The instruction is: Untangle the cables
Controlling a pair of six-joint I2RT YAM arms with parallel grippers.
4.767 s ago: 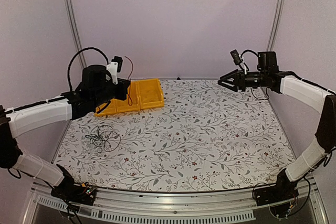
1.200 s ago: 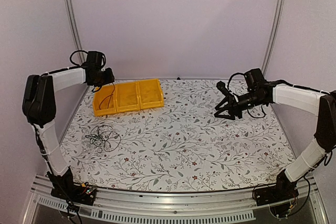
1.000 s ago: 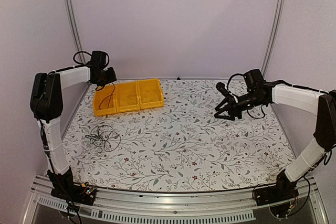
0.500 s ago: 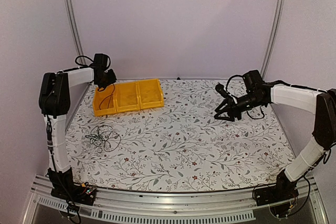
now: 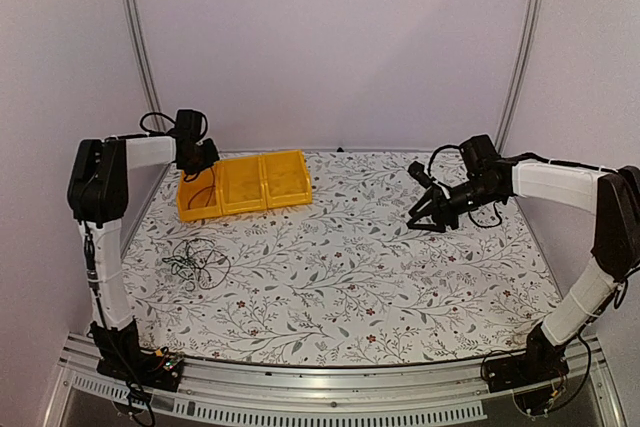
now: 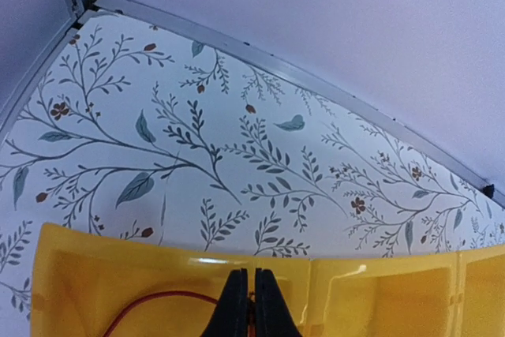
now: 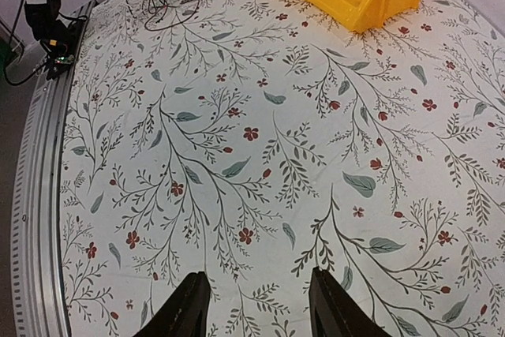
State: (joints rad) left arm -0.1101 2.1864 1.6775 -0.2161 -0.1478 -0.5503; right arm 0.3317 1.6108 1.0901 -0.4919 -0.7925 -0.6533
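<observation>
left gripper (image 6: 250, 280) closed over yellow tray (image 6: 95, 262), perhaps pinching red cable (image 6: 162, 298)

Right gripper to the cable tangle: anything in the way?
Nothing visible. Only bare floral table lies between the right gripper and the cables, which sit near the left edge. The yellow bin stands farther back, off that line.

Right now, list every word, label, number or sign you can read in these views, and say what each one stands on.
None can be read.
The yellow bins are plain, the tablecloth bears only a leaf-and-flower print, and the cables show no tag.
The small board at the left arm's base is too small to show any marking.
</observation>
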